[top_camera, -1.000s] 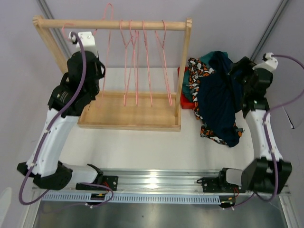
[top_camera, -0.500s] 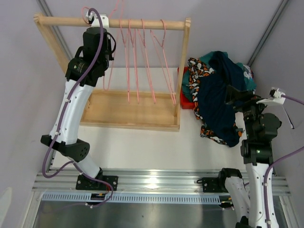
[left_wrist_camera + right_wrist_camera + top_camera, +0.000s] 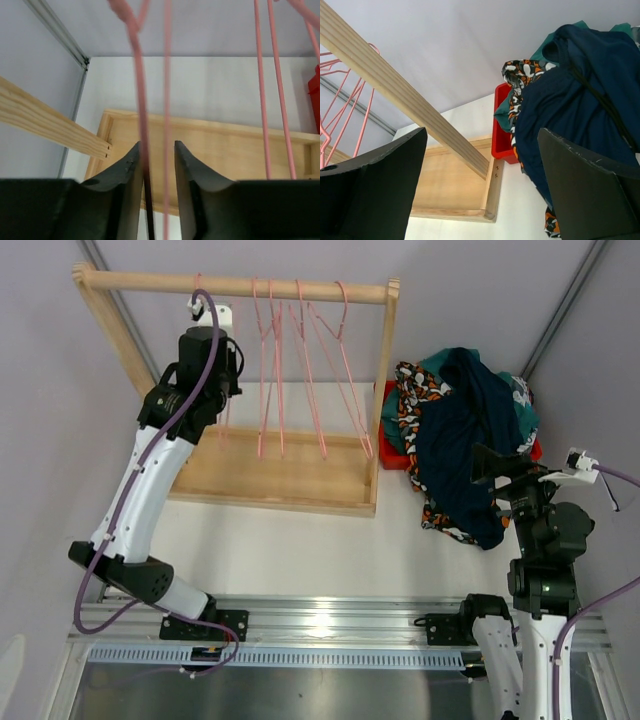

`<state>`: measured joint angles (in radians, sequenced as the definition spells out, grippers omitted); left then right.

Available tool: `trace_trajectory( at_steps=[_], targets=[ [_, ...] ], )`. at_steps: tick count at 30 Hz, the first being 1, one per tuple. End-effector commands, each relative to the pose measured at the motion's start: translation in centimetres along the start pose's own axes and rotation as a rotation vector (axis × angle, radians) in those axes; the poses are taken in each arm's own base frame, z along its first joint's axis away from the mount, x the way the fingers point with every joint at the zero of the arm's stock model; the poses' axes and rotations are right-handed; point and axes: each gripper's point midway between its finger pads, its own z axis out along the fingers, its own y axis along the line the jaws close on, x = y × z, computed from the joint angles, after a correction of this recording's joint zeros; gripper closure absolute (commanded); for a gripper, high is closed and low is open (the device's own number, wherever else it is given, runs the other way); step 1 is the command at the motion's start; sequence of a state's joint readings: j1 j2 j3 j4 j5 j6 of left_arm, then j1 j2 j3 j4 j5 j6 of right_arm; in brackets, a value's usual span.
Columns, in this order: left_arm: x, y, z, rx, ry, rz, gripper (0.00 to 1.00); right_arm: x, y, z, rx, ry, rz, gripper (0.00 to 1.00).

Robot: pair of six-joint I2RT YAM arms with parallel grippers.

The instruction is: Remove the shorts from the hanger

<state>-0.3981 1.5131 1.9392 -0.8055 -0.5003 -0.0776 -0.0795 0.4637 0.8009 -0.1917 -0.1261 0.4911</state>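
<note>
- The black two-finger right gripper hangs over the white desk, close to the front. Its fingers are spread wide, with nothing in them.
- Just past it lies the heap of shorts: a dark navy fabric pair on top, an orange-and-black camouflage pair to the left, and a teal green pair peeking out behind.
- The heap spills over a small red plastic bin beside the pale wooden rack.
- Farther back, the black left gripper is up near the rack's top bar. Its fingers are a little apart, not squeezing, and thin pink wire hangers run through the gap.
</note>
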Motion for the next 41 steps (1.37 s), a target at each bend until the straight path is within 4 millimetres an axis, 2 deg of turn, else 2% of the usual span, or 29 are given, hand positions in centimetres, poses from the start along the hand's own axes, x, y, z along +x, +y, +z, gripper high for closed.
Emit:
trace_trajectory(
  at_steps=[1,2,3,4,6,7,9,10,11,13,14,15,16,17,19,21,24,28,33,41],
  targets=[
    [0.1,0.7,-2.3,0.03,-0.009,-0.042,0.62,-1.1,1.8,-1.1,-0.049,-0.006,0.021,0.0],
    [0.3,0.8,-2.8,0.038,-0.01,-0.047,0.58,-1.1,1.8,-1.4,-0.047,0.002,0.025,0.0],
    [0.2,1.0,-3.5,0.046,-0.019,-0.056,0.49,-1.7,2.3,-1.9,-0.056,-0.012,0.026,0.0],
    [0.2,1.3,-4.2,0.05,-0.026,-0.07,0.44,-2.1,2.6,-2.2,-0.061,-0.018,0.025,0.0],
    [0.5,2.2,-6.6,0.073,-0.049,-0.086,0.37,-2.3,3.2,-2.8,-0.078,-0.007,0.027,0.0],
    [0.4,2.6,-7.5,0.082,-0.063,-0.096,0.31,-3.3,4.2,-3.3,-0.104,-0.023,0.031,0.01],
    [0.8,3.2,-10.6,0.143,-0.104,-0.115,0.21,-3.7,5.1,-3.9,-0.117,0.006,0.05,0.01],
    [1.4,3.3,-11.4,0.165,-0.109,-0.117,0.17,-4.0,5.3,-3.8,-0.106,0.024,0.075,0.01],
    [1.3,3.9,-14.1,0.216,-0.158,-0.14,0.15,-5.3,6.2,-4.7,-0.1,0.024,0.089,0.0],
    [1.8,4.2,-16.5,0.269,-0.196,-0.169,0.08,-6.4,7.8,-5.5,-0.137,0.043,0.102,0.01],
    [1.5,4.7,-18.0,0.29,-0.229,-0.19,0.07,-7.7,9.0,-6.4,-0.162,0.029,0.115,0.01],
    [2.5,4.7,-19.9,0.349,-0.26,-0.198,0.04,-8.1,10.7,-7.3,-0.236,0.046,0.114,0.01],
    [2.7,4.8,-21.0,0.376,-0.28,-0.203,0.02,-8.7,11.8,-8.1,-0.275,0.045,0.108,0.01],
    [3.2,5.1,-22.0,0.388,-0.288,-0.213,0.02,-10.5,13.6,-9.5,-0.317,0.004,0.101,0.01],
    [4.0,6.4,-24.0,0.387,-0.318,-0.253,0.01,-11.1,16.2,-11.6,-0.412,0.025,0.072,0.01],
    [4.9,6.5,-24.7,0.405,-0.311,-0.282,0.01,-12.4,18.4,-13.3,-0.457,0.011,0.066,0.0],
    [6.1,6.3,-25.6,0.447,-0.325,-0.331,0.01,-13.0,20.2,-15.2,-0.493,0.01,0.036,0.01],
    [6.2,6.4,-27.4,0.506,-0.369,-0.387,0.01,-12.0,20.6,-16.0,-0.506,0.035,0.038,0.01],
    [5.8,6.6,-28.0,0.513,-0.37,-0.385,0.01,-11.0,20.6,-16.5,-0.523,0.04,0.051,0.01],
    [5.6,6.9,-28.0,0.498,-0.376,-0.384,0.01,-11.1,21.3,-16.8,-0.585,0.048,0.069,0.0]
  ],
)
